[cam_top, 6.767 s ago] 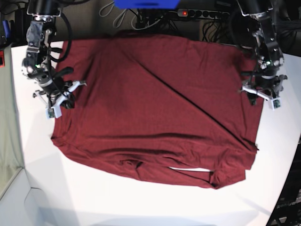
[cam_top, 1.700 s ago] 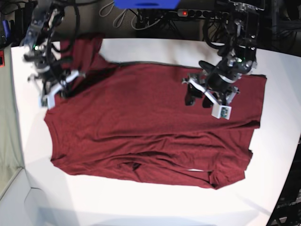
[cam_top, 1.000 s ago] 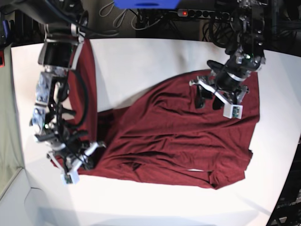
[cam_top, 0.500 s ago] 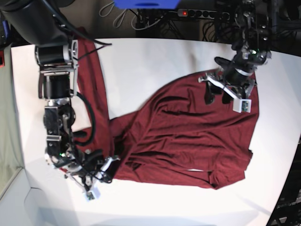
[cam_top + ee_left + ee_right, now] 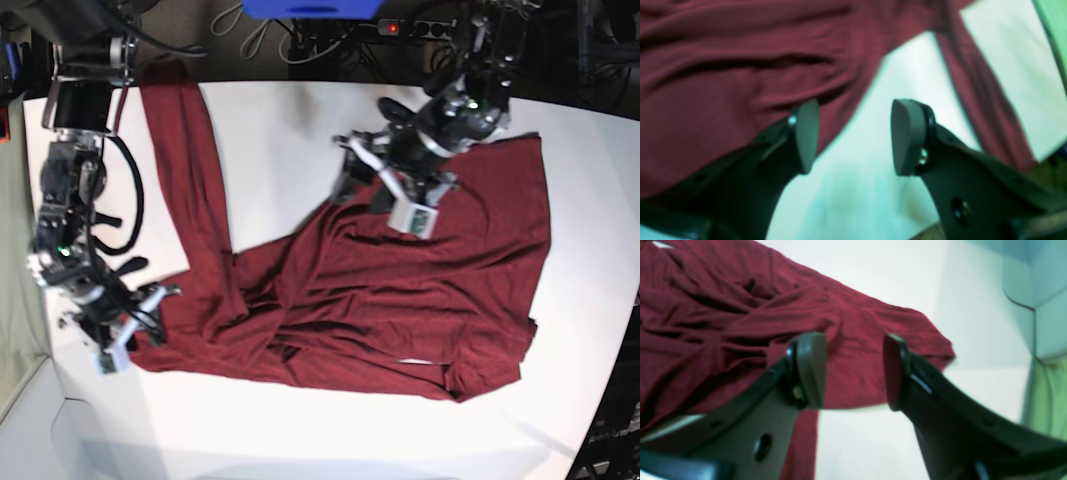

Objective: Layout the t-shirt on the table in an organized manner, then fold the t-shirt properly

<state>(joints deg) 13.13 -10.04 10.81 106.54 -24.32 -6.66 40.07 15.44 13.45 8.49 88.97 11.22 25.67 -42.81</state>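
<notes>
Now t-shirt (image 5: 400, 290) beneath both open jaws — unheld.

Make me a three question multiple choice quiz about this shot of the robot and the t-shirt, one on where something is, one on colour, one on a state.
1. In the base view, where does the long strip of the t-shirt run?
A. up that view's left side
B. off the table's near edge
C. under the power strip

2. What colour is the t-shirt?
A. navy
B. dark maroon
C. grey

3. How do the right gripper and the left gripper stand?
A. both clamped on cloth
B. one clamped, one open
C. both open, holding nothing

Answers: 1 A, the strip climbs the white table beside the arm on that side. 2 B, all views show maroon. 3 C, each wrist view shows a clear gap between the jaws.
</notes>
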